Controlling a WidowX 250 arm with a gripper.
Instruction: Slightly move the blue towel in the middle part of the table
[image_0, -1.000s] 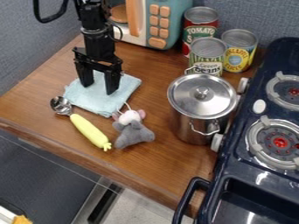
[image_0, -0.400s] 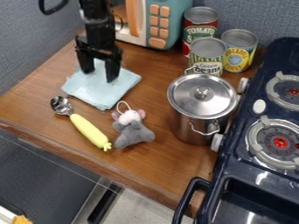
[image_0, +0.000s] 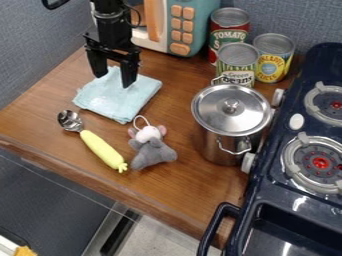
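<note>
The black gripper (image_0: 113, 80) hangs over the upper part of the light blue towel (image_0: 117, 100), its two fingers spread apart with nothing held between them. The towel lies folded and slightly wrinkled on the left part of the wooden table (image_0: 194, 187), its upper edge partly behind the fingers. Whether the fingertips touch the cloth, I cannot tell.
Below the towel lie a spoon with a yellow handle (image_0: 101, 150) and a grey plush mouse (image_0: 152, 150). A lidded steel pot (image_0: 230, 122) stands right, beside a blue stove (image_0: 294, 200). Cans (image_0: 237, 62) and a toy microwave (image_0: 180, 25) stand behind.
The gripper has risen a little from the towel. The towel's lower edge has shifted slightly up, away from the plush mouse, whose white loop now stands clear of the cloth.
</note>
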